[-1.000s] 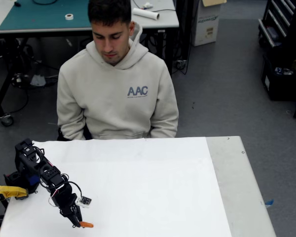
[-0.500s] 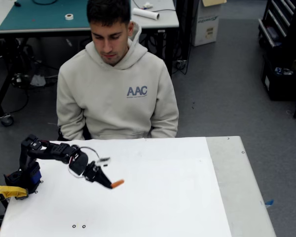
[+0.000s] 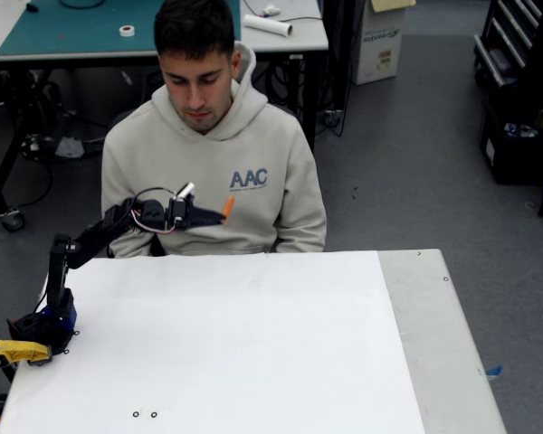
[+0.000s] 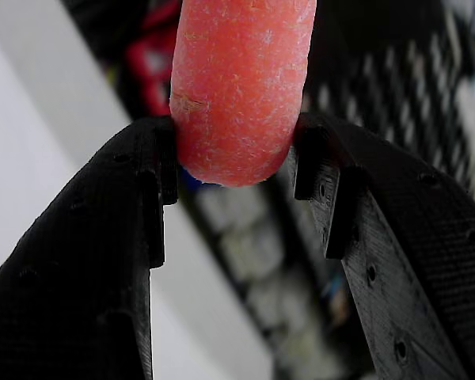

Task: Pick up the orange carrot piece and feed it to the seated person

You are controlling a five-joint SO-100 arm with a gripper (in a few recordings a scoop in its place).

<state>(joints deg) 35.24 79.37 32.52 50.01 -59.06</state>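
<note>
Fixed view: seated person (image 3: 208, 154) behind desk's far edge, gripper (image 3: 219, 215) raised at chest height above far side, left of centre, fingers clenched on orange carrot piece (image 3: 227, 207). Wrist view: carrot (image 4: 237, 87) pinched only near its rounded end. Likely risk: shallow grip, carrot slipping out mid-reach.

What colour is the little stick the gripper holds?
Orange carrot piece, clearest in the wrist view, pinched in the gripper.

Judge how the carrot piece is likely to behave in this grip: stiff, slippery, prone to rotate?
The carrot piece likely stays stiff: it juts straight from the gripper without sagging. Its rounded body, pinched only near its end, could pivot or slip. It seems light, since the outstretched arm holds it tilted steeply upward near the seated person.
</note>
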